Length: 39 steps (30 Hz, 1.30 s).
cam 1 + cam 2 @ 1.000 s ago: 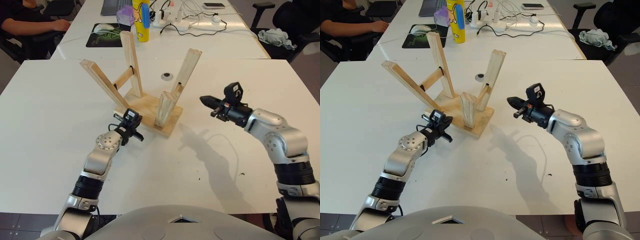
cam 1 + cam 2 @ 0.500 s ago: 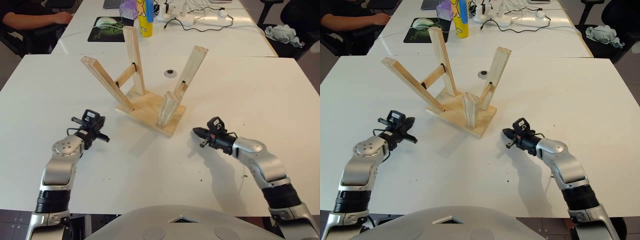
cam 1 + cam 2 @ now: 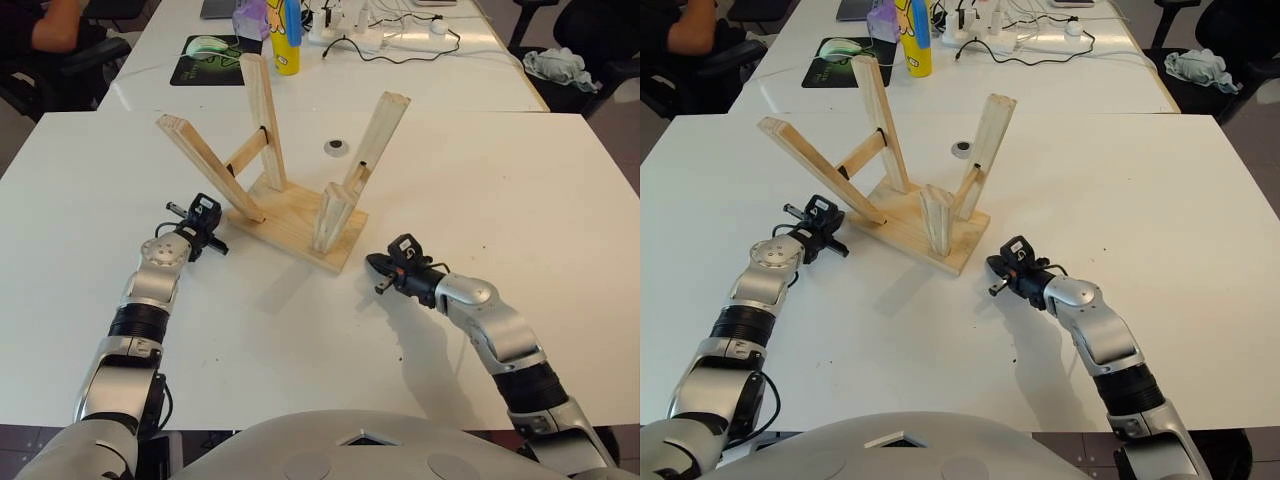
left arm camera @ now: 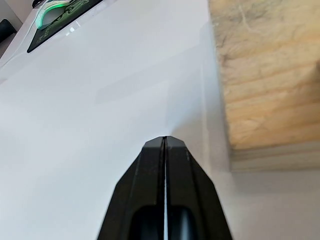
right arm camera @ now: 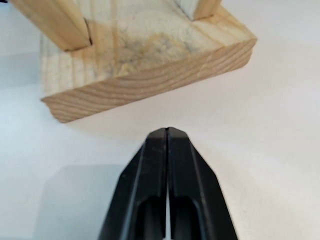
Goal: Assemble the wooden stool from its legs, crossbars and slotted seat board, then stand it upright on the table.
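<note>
In the head view, the wooden stool is lying upside down on the white table, its seat board flat and its legs pointing up. The left gripper is hanging just beside the board's left edge, and the right gripper near its front corner. A small dark disc is sitting behind the stool, and a yellow bottle is standing on the farther table.

In the left wrist view, the fingers are pressing together on nothing, beside the board.

In the right wrist view, the fingers are likewise clenched empty, facing the board's corner without touching it.

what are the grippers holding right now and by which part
Nothing. The left gripper and right gripper are shut and empty, near the upturned stool, not touching it.
</note>
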### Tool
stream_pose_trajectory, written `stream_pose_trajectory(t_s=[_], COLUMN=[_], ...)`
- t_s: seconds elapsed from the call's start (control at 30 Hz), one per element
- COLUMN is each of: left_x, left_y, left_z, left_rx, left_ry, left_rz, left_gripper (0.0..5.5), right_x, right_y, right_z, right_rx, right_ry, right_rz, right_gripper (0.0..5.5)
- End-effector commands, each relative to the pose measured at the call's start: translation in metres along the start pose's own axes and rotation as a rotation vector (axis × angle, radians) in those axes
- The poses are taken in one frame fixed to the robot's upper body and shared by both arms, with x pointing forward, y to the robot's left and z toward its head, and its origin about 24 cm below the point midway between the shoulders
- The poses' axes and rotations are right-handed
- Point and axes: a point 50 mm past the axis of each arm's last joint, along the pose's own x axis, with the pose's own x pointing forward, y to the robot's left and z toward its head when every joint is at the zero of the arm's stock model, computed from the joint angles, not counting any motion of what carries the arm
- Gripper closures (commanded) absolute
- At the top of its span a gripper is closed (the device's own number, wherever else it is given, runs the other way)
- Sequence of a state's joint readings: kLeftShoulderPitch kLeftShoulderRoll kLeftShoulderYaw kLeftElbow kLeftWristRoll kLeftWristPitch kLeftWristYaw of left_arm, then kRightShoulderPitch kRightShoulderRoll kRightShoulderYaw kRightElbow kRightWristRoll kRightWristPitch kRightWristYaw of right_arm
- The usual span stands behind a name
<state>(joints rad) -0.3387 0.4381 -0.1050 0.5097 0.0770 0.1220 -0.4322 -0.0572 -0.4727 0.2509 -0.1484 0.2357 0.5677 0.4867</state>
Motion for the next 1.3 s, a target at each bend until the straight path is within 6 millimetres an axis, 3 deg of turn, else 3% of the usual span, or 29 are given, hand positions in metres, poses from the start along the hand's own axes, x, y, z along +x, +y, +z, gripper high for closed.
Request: stream_pose_trajectory(t_s=[0.03,0.33,0.6,0.8,1.0,1.3], left_x=[-0.011,-0.027,-0.064,-0.073,-0.077,-0.078], left_y=[-0.040,-0.075,-0.108,-0.105,-0.086,-0.111], left_z=[-0.027,-0.016,-0.004,-0.011,-0.018,-0.016], left_rx=[-0.026,-0.018,-0.078,-0.084,-0.065,-0.096], left_ry=[0.087,0.064,0.044,0.082,0.079,0.064], left_rz=[-0.203,-0.334,-0.392,-0.318,-0.074,-0.084], left_gripper=[5.48,5.48,5.48,5.48,5.48,5.48], right_x=[0.001,-0.003,-0.030,-0.034,-0.045,-0.050], right_y=[-0.003,0.004,-0.020,-0.017,-0.029,-0.017], right_z=[-0.022,-0.031,-0.049,-0.055,-0.059,-0.065], right_rx=[0.044,0.072,0.065,0.044,0.011,0.035], right_ry=[0.100,0.113,0.166,0.168,0.136,0.136], right_rz=[-0.020,0.029,-0.054,-0.089,-0.239,-0.233], right_gripper=[5.50,5.50,5.50,5.50,5.50,5.50])
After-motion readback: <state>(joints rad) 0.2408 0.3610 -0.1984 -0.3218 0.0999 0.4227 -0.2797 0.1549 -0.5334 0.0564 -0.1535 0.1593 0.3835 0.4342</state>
